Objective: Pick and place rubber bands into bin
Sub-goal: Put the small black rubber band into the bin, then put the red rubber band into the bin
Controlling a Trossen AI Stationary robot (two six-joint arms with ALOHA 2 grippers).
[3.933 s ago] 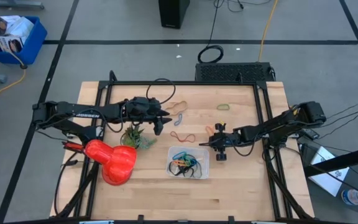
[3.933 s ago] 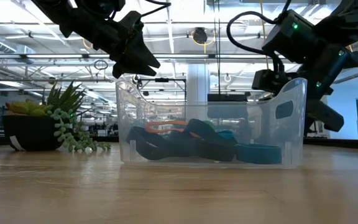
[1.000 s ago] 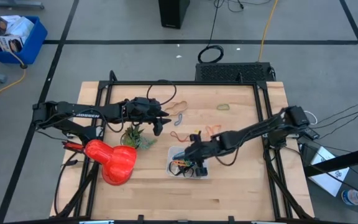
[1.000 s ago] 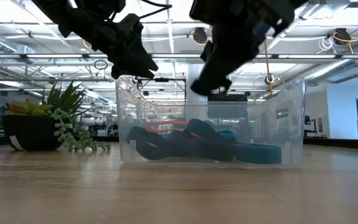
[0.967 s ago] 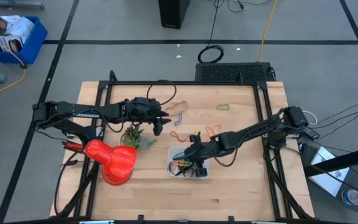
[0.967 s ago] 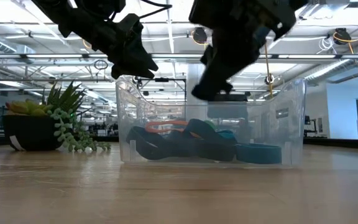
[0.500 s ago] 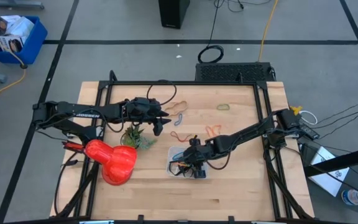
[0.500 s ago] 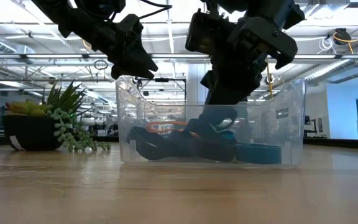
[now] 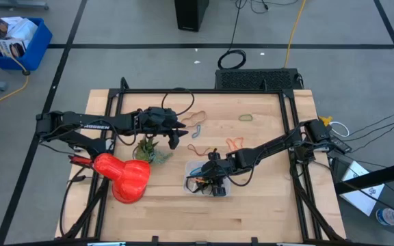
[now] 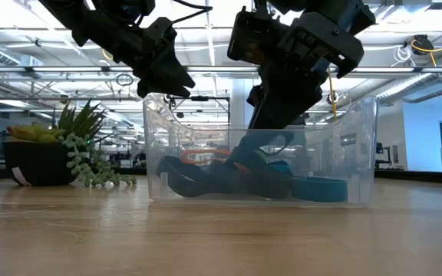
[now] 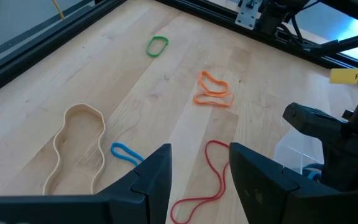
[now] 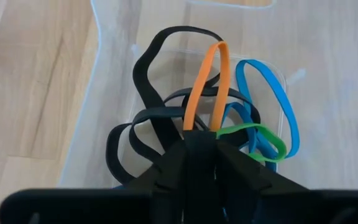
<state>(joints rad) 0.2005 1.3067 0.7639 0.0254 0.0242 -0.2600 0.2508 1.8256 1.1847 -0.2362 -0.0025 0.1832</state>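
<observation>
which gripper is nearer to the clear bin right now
The right. The right gripper is down inside the bin, among the rubber bands. The left gripper hangs above the table off the bin's far left corner, over loose bands and clear of the bin.

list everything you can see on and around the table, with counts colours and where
bin: one, clear, table centre, under the right gripper
rubber bands in bin: several; black, orange, blue, green
loose rubber bands: five on the table behind the bin; orange, green, red, blue, tan
plant: one, green, left of the bin
red object: one, near the table's left front
blue crate: one, on the floor, far left
left gripper: open, above the table behind the plant
right gripper: lowered into the bin among the bands
</observation>
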